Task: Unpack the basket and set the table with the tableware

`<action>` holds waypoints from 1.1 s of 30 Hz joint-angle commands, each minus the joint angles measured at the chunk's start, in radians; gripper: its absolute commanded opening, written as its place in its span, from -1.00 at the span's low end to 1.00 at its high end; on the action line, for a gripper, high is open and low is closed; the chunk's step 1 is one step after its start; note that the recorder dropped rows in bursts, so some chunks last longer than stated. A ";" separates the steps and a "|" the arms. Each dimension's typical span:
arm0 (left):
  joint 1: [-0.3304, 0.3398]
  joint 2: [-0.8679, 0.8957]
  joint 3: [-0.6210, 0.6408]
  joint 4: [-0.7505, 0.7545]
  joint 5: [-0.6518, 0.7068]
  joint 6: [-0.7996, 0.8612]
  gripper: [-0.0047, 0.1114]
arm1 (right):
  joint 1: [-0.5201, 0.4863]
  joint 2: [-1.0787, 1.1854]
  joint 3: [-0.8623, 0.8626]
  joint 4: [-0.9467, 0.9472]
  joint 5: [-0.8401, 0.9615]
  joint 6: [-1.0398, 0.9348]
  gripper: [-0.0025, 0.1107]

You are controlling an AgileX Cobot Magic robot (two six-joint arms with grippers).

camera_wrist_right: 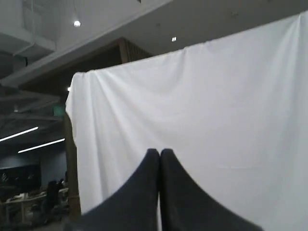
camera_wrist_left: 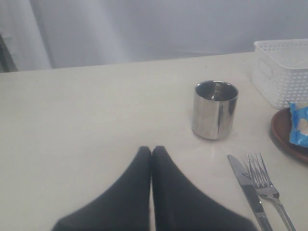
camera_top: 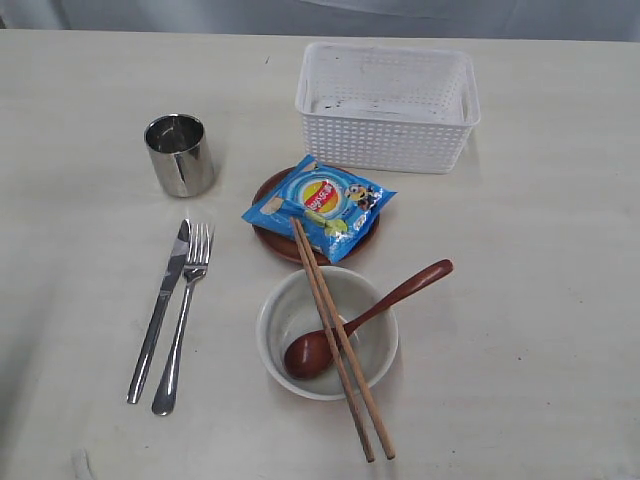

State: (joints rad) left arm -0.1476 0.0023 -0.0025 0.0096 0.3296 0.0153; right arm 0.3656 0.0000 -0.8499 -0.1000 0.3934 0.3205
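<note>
One basket (camera_top: 380,146) stands upright on the table (camera_top: 540,300), towards its far edge in the exterior view, its bare floor showing. Everything else lies on the near side of the basket. Just in front of it sits one reddish-brown plate (camera_top: 272,243) with one blue chip bag (camera_top: 320,205) lying across it. Farther from the basket, past the plate, is one white bowl (camera_top: 290,310). One wooden spoon (camera_top: 395,295) rests with its head inside the bowl and its handle over the rim. Two chopsticks (camera_top: 345,360) lie side by side across the bowl, their far ends touching the bag. To the basket's left and a little nearer stands one steel cup (camera_top: 180,155), upright. Beyond the cup from the basket lie one knife (camera_top: 160,310) and one fork (camera_top: 185,320), side by side.

The left gripper (camera_wrist_left: 151,150) hovers over bare tabletop near the cup, its fingertips pressed together with nothing between them. The right gripper (camera_wrist_right: 160,153) is likewise closed and empty, pointing at a white curtain.
</note>
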 commanded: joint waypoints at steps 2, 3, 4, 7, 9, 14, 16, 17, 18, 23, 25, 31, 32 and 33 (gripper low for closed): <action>-0.006 -0.002 0.002 -0.002 -0.008 -0.004 -0.92 | -0.051 0.000 0.088 -0.032 -0.170 0.000 -0.96; -0.006 -0.002 0.002 -0.002 -0.008 -0.004 -0.92 | -0.058 0.000 0.109 -0.032 -0.185 0.000 -0.96; -0.006 -0.002 0.002 -0.002 -0.008 -0.004 -0.92 | -0.065 0.000 0.135 -0.028 -0.195 -0.004 -0.96; -0.006 -0.002 0.002 -0.002 -0.008 -0.004 -0.92 | -0.076 0.000 0.214 -0.025 -0.202 -0.004 -0.96; -0.006 -0.002 0.002 -0.002 -0.008 -0.004 -0.92 | -0.076 0.000 0.278 -0.025 -0.202 -0.004 -0.96; -0.006 -0.002 0.002 -0.002 -0.008 -0.004 -0.92 | -0.076 0.000 0.438 -0.025 -0.202 -0.004 -0.96; -0.006 -0.002 0.002 -0.002 -0.008 -0.004 -0.92 | -0.076 0.000 0.502 -0.025 -0.202 -0.004 -0.96; -0.006 -0.002 0.002 -0.002 -0.008 -0.004 -0.92 | -0.076 0.000 0.532 -0.025 -0.202 -0.004 -0.96; -0.006 -0.002 0.002 -0.002 -0.008 -0.004 -0.92 | -0.076 0.000 0.556 -0.025 -0.202 -0.004 -0.96; -0.006 -0.002 0.002 -0.002 -0.008 -0.004 -0.92 | -0.076 0.000 0.690 -0.025 -0.202 -0.004 -0.96; -0.006 -0.002 0.002 -0.002 -0.008 -0.004 -0.92 | -0.076 0.000 0.731 -0.025 -0.202 -0.004 -0.96; -0.006 -0.002 0.002 -0.002 -0.008 -0.004 -0.92 | -0.076 0.000 0.828 -0.025 -0.202 -0.004 -0.96; -0.006 -0.002 0.002 -0.002 -0.008 -0.004 -0.92 | -0.076 0.000 0.842 -0.025 -0.202 0.002 -0.96; -0.006 -0.002 0.002 -0.002 -0.008 -0.004 -0.92 | -0.076 0.000 0.850 -0.025 -0.202 0.002 -0.96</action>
State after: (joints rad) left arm -0.1476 0.0023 -0.0025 0.0096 0.3296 0.0153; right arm 0.2975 0.0055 -0.0246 -0.1173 0.1951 0.3205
